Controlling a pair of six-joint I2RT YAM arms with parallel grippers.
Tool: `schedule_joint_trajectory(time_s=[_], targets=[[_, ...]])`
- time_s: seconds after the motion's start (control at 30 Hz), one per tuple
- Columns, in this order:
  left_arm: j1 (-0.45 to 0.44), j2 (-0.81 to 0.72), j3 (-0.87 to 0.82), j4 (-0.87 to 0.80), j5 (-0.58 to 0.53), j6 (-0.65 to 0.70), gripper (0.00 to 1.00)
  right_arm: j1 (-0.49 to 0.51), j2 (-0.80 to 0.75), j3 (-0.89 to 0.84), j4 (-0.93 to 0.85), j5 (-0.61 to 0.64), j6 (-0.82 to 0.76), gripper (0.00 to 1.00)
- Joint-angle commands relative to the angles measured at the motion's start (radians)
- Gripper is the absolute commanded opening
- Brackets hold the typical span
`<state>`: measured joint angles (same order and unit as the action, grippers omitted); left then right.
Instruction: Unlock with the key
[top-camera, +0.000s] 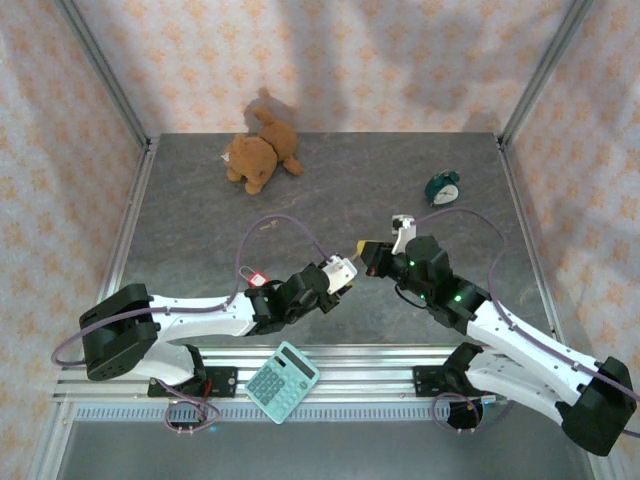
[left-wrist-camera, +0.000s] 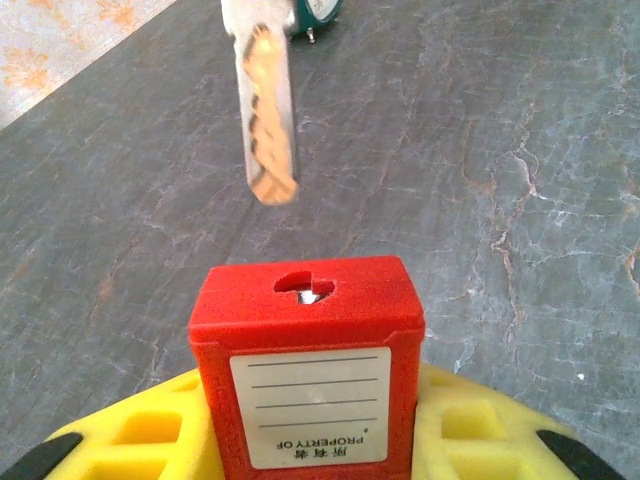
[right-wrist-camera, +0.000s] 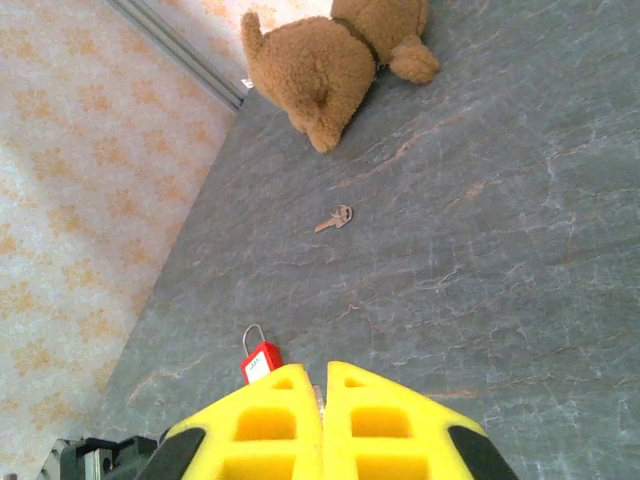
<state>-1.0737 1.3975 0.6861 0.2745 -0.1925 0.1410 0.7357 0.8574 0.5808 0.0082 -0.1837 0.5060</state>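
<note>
now red padlock (left-wrist-camera: 308, 370) between the left jaws, key (left-wrist-camera: 268, 115) just off its keyhole

The grey marbled table (top-camera: 330, 190) carries a teddy bear (top-camera: 262, 155) and an alarm clock (top-camera: 443, 188) toward its far side. Nearer lie a loose key (right-wrist-camera: 335, 218) and a red padlock (top-camera: 255, 277), apart from each other.

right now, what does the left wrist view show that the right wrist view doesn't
Left wrist alone: a red padlock held in the left hand, its keyhole showing, a key blade hanging just above it, and a green alarm clock. Right wrist alone: a teddy bear, a loose key and a loose padlock on the table. Both: the grey table and the patterned wall.
</note>
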Motion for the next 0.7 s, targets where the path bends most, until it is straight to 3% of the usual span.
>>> schedule_joint_trajectory(time_s=[0.0, 0.67], targets=[[-0.009, -0.007, 0.033, 0.018, -0.038, 0.022, 0.31, 0.007, -0.013, -0.024, 0.027, -0.003, 0.017, 0.03], [-0.019, -0.033, 0.042, 0.002, -0.039, 0.011, 0.29, 0.014, 0.000, -0.055, 0.022, -0.017, 0.010, 0.02]])
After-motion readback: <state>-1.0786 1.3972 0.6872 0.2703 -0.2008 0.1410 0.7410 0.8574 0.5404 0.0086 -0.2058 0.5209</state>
